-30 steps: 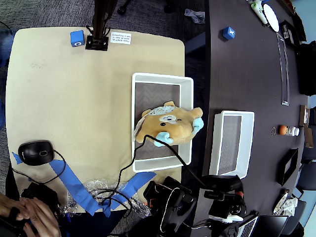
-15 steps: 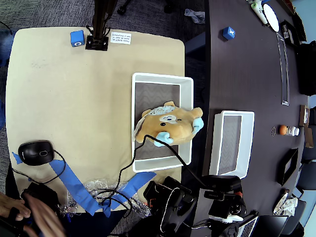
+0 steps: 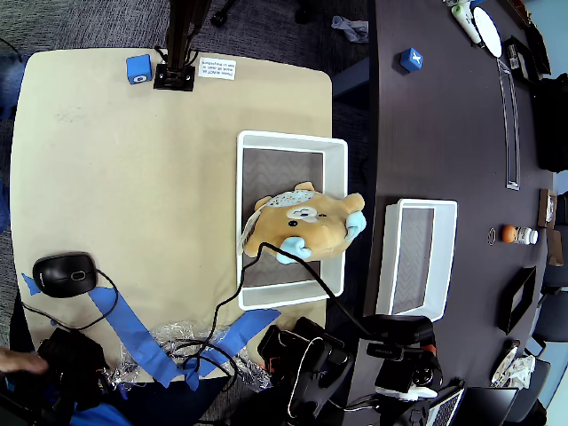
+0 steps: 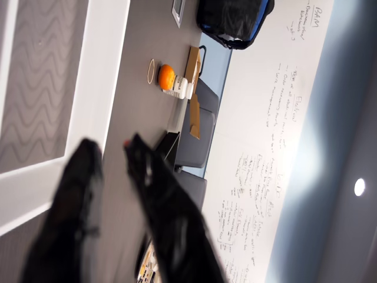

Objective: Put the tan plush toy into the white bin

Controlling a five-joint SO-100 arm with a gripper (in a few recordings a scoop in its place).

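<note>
Lying across the middle of the white bin (image 3: pixel 335 153) near the tan table's (image 3: pixel 133 177) right edge in the overhead view, the tan plush toy (image 3: pixel 306 225) runs its long axis left to right, one blue paw over the bin's right rim. The gripper (image 4: pixel 112 150), in the wrist view, is slightly spread and empty, over a dark table beside another white bin (image 4: pixel 100 88), well apart from the toy.
</note>
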